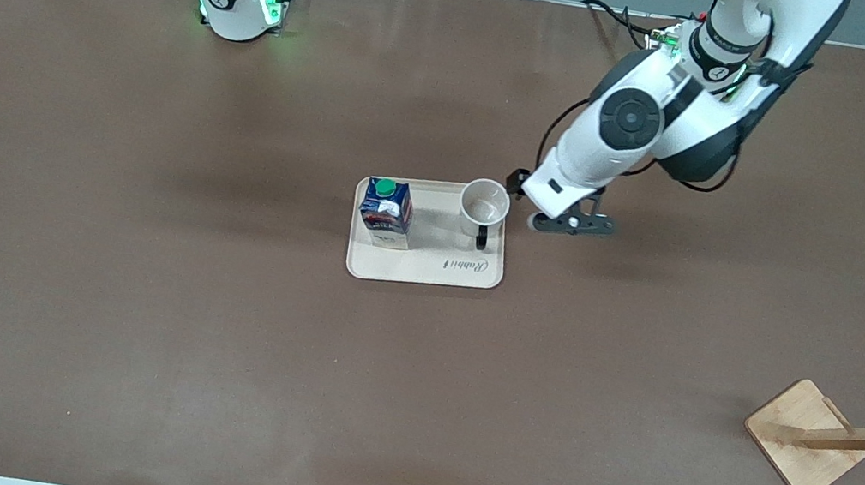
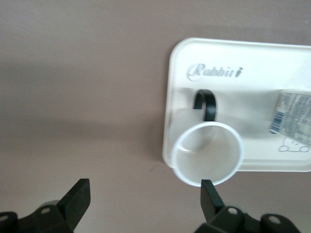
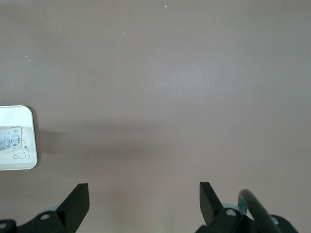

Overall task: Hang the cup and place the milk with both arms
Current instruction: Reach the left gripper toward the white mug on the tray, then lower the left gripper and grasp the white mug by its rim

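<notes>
A wooden cup rack (image 1: 844,436) is nearest the front camera, standing upright on the brown table (image 1: 128,298) toward my left arm's end, well apart from both my claws.

My left claw (image 2: 145,199) hangs low over the table just beside the cream tray (image 1: 428,272), at the corner where the cup stands. Its two black fingers are spread wide with nothing between them. I cannot tell whether one fingertip (image 2: 210,196) touches the cup's rim.

The cup (image 1: 485,203) is white and upright with its mouth open upward. It stands in the tray corner nearest my left claw. Its black loop handle (image 2: 205,103) points away from my left claw, toward the front camera.

The milk (image 1: 387,211) is a blue carton with a green round cap. It stands upright on the same tray, at the end toward my right arm, with the cup between it and my left claw.

My right claw (image 3: 145,199) waits above bare table, its fingers also spread wide and empty. The tray's corner shows off to one side of it, well apart. In the front view the right arm's base and black fingers show.
</notes>
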